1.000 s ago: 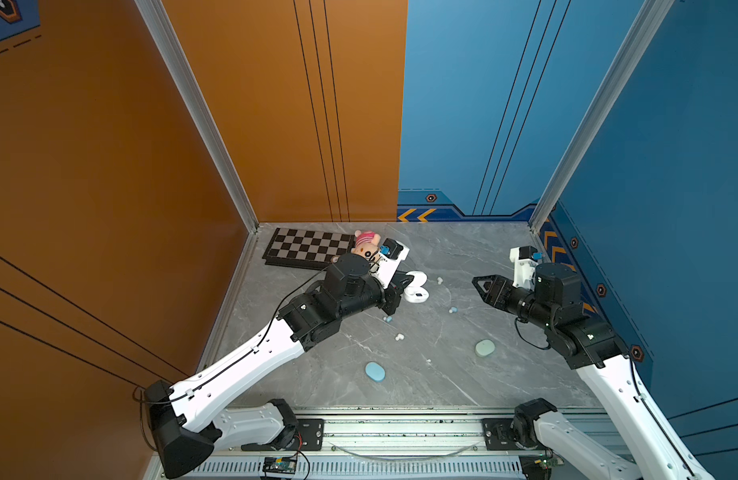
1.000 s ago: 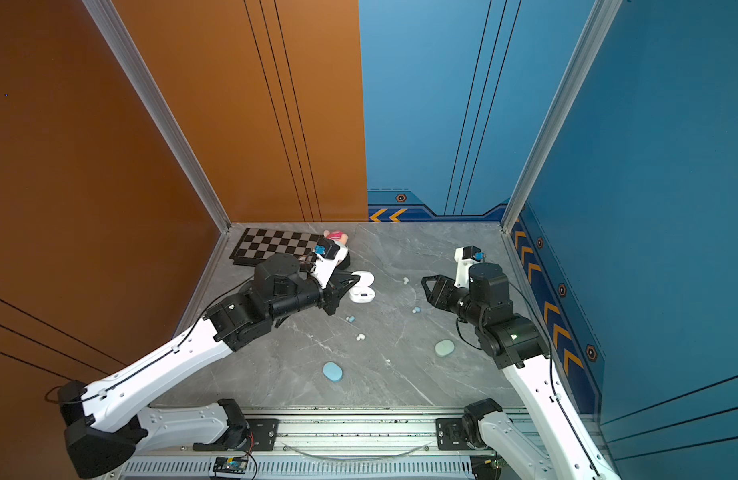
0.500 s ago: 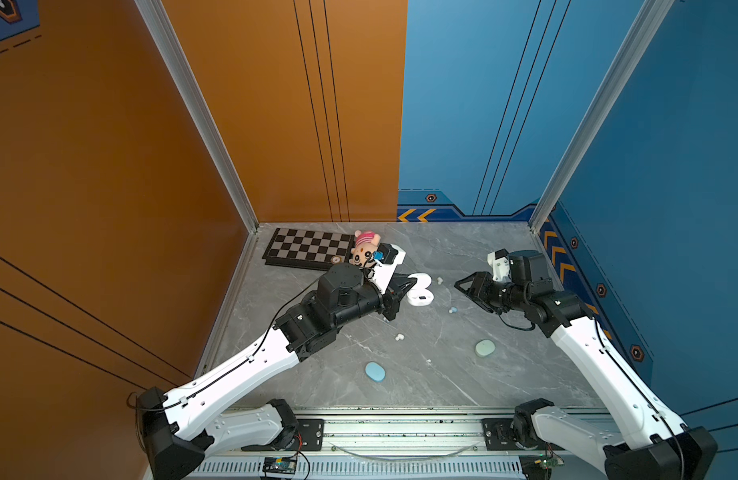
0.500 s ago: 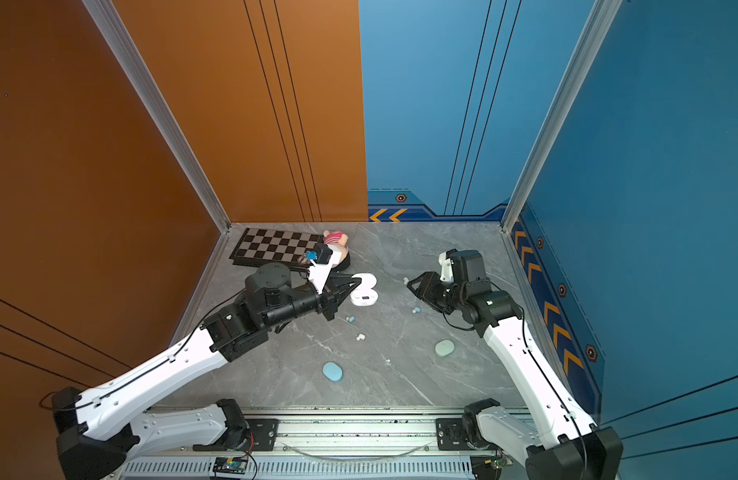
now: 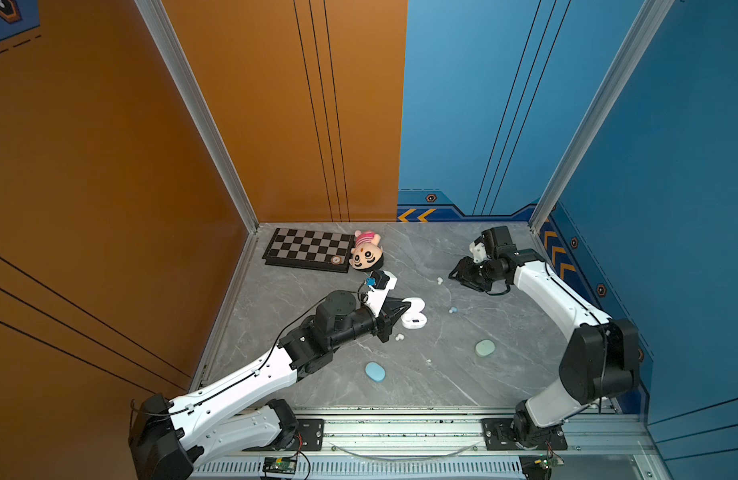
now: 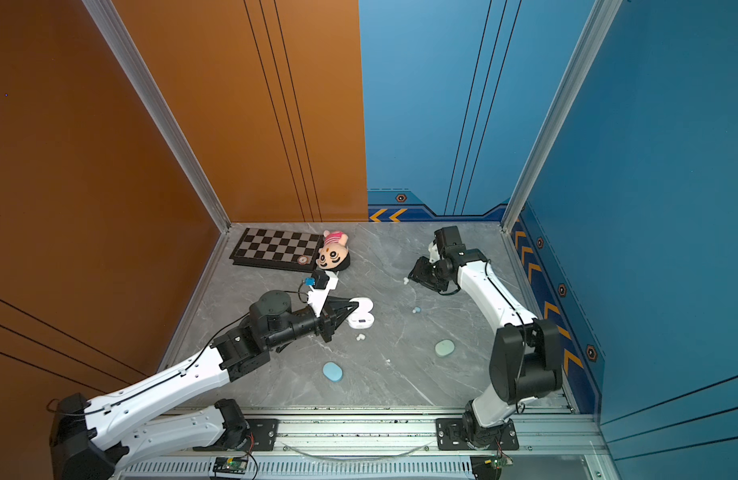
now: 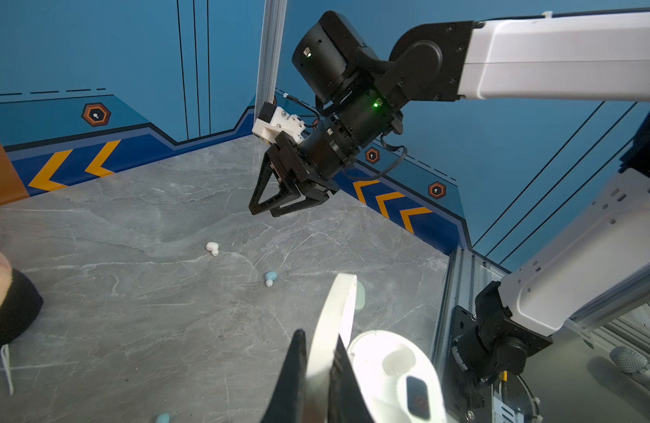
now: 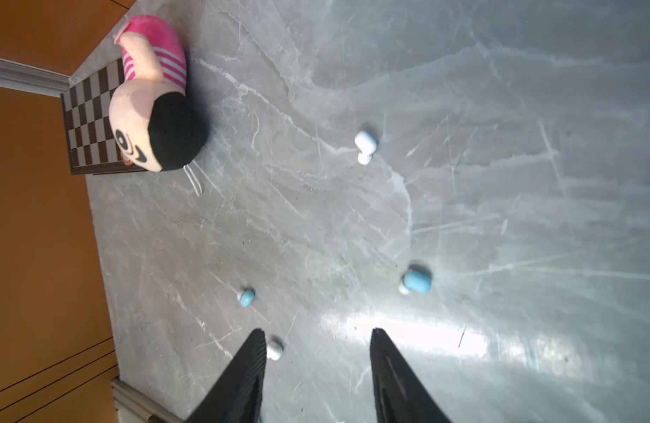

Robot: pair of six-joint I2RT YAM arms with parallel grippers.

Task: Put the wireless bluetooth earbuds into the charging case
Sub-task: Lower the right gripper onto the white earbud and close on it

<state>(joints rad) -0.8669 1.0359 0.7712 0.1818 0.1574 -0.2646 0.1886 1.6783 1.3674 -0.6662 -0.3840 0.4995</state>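
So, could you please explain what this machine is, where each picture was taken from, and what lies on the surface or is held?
Two white robot arms work on a grey marbled table. Two pictures look down from overhead; two come from wrist cameras. The left gripper is shut on the raised lid of an open white oval charging case. The right gripper is open and empty, near a white earbud. Also there: a pale blue earbud, a closed pale blue oval case, a closed pale mint oval case, a chequered chessboard and a pink plush doll.
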